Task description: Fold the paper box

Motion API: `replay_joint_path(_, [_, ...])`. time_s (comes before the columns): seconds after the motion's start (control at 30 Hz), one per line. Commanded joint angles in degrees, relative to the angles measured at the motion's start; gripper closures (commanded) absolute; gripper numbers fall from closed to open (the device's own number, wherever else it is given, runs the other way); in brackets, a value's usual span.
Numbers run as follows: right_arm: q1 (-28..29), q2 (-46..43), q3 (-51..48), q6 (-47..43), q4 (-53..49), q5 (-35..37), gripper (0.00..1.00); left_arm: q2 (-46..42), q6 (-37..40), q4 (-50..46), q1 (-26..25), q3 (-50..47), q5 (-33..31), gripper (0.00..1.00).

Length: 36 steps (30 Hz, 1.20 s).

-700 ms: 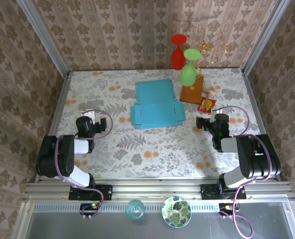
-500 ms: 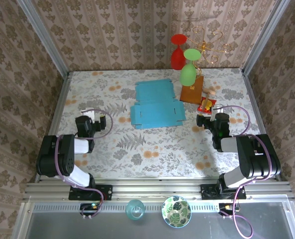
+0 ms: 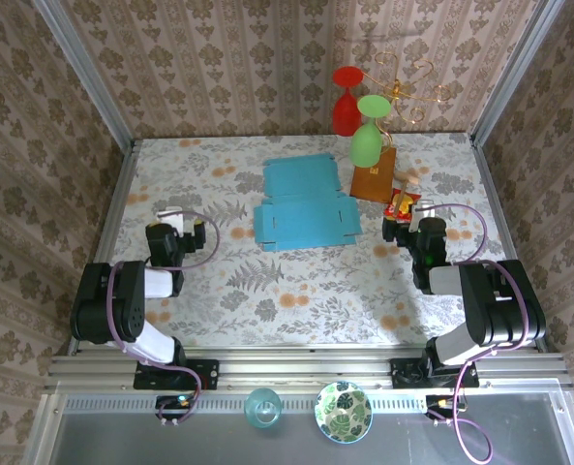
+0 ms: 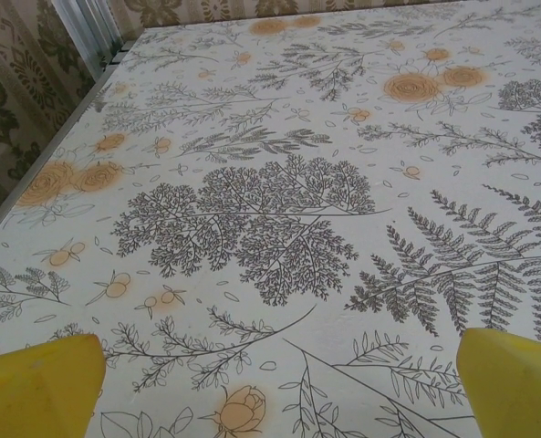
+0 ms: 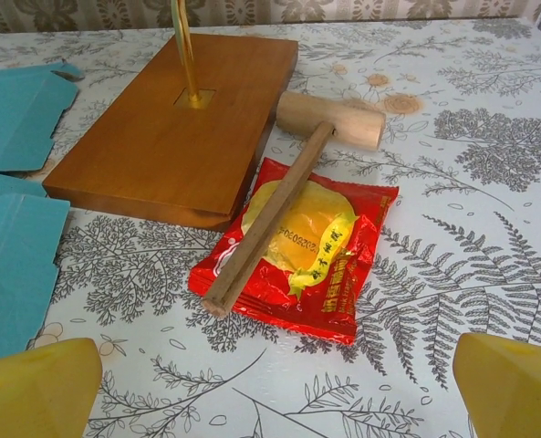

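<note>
Moved: left hand (image 3: 170, 221) is rising slightly over the counter, while right hand (image 3: 404, 225) is edging forward toward the red snack packet (image 3: 403, 201); the paper box (image 3: 304, 203) is lying just where it was.
Left hand: its yellow fingers (image 4: 33, 388) are standing wide apart, gripping nothing, hovering low over bare floral counter, well apart from the box.
Right hand: its fingers (image 5: 516, 383) are likewise spread wide and empty, pointing at the packet and the wooden mallet (image 5: 279, 196) lying across it, with the brown wooden stand (image 5: 161, 146) just behind.
Paper box: it is lying flat and unfolded, blue side up, mid-counter toward the back, between the two hands, its right edge just beside the stand.
Progress: nothing is looking folded yet; no flap is standing up, and neither hand is touching the sheet.
Left to do: by the look of it, the whole fold is still waiting: reaching the sheet, raising the walls, tucking the flaps.
</note>
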Motion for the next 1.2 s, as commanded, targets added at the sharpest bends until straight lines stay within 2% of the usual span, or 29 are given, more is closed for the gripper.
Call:
replay_joint_path(0.0, [0.30, 0.87, 1.23, 0.92, 2.35, 1.71, 0.00, 0.73, 1.25, 1.99, -0.15, 1.48, -0.63, 0.00])
replay_joint_path(0.17, [0.29, 0.09, 0.79, 0.84, 2.71, 1.53, 0.00, 0.65, 1.11, 2.94, -0.16, 0.89, -0.75, 0.00])
replay_joint_path(0.33, [0.39, -3.40, -1.72, 1.28, 4.10, 3.30, 0.00, 0.84, 0.28, 11.01, -0.19, -3.30, -3.41, 0.00])
replay_joint_path(0.43, [0.64, -8.73, -3.50, 1.65, 2.97, 6.62, 0.00, -0.04, 0.44, 15.21, -1.23, -5.83, -7.02, 0.00])
replay_joint_path(0.5, [1.22, -15.61, -3.29, 1.29, -4.34, 11.25, 0.00, -2.09, 1.92, 15.68, -2.84, -6.74, -9.75, 0.00])
replay_joint_path(0.6, [1.88, -27.82, -2.21, 1.74, -16.21, 18.04, 0.00, -7.89, 6.30, 11.09, -8.46, -6.07, -17.73, 0.00])
replay_joint_path(0.7, [1.98, -39.91, 2.69, 2.58, -31.47, 20.87, 0.00, -14.98, 8.28, 3.37, -12.69, -3.14, -24.45, 0.00])
replay_joint_path(0.77, [2.13, -45.86, 7.55, 4.15, -40.79, 21.69, 0.00, -20.15, 0.52, -4.93, -13.35, 0.47, -28.33, 0.00])
replay_joint_path(0.8, [2.14, -47.85, 10.93, 6.09, -45.58, 22.60, 0.00, -23.28, -8.61, -17.11, -13.46, 5.17, -31.30, 0.00])
replay_joint_path(0.83, [2.15, -48.77, 14.00, 9.85, -49.96, 24.58, 0.00, -26.02, -17.73, -34.28, -13.00, 11.15, -28.95, 0.00])
replay_joint_path(0.87, [2.07, -48.90, 18.62, 18.38, -56.72, 27.83, 0.00, -27.47, -25.26, -50.45, -11.09, 17.63, -21.27, 0.00])
replay_joint_path(0.9, [1.86, -48.59, 22.64, 28.80, -64.76, 28.88, 0.00, -27.32, -31.50, -56.59, -9.54, 20.74, -16.15, 0.00])
replay_joint_path(0.93, [1.56, -48.19, 25.88, 41.24, -76.83, 26.90, 0.00, -26.66, -38.26, -58.84, -7.30, 21.99, -9.54, 0.00])
replay_joint_path(0.97, [1.53, -48.24, 28.35, 47.70, -83.21, 23.09, 0.00, -24.99, -42.46, -57.27, -4.63, 22.11, -0.53, 0.00])
replay_joint_path(1.03, [1.42, -49.07, 25.85, 44.55, -75.26, 11.14, 0.00, -19.96, -50.15, -57.00, -2.06, 24.06, 10.95, 0.01])
replay_joint_path(1.07, [1.40, -48.35, 25.54, 45.75, -74.27, 7.29, 0.00, -17.45, -52.90, -58.22, -2.55, 25.57, 14.49, 0.05])
replay_joint_path(1.17, [2.39, -39.32, 30.59, 50.68, -82.18, -0.96, 0.01, -12.79, -59.58, -58.53, -7.54, 27.59, 20.23, 0.22])
